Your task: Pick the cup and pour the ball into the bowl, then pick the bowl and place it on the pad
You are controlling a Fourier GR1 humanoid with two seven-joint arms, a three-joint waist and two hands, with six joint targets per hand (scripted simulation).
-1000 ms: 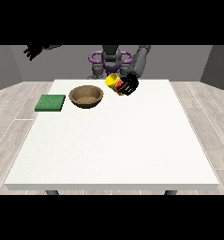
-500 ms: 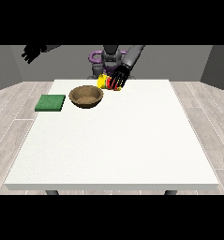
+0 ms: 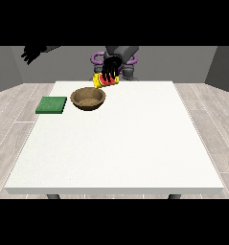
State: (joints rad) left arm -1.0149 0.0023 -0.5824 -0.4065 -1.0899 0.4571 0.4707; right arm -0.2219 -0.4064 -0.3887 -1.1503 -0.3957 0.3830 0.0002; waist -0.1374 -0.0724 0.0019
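Since earlier, robot hand (image 3: 110, 72) swung cup (image 3: 102, 81) toward bowl (image 3: 88, 99).

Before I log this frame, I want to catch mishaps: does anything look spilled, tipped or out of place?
Only the cup is tilted, held by a hand above the bowl. No spill shows.

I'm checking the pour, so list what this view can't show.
- Ball: not visible; the cup is tipped by the bowl, and the hand covers much of it.
- Hand at the view's left: finger pose too small to read.
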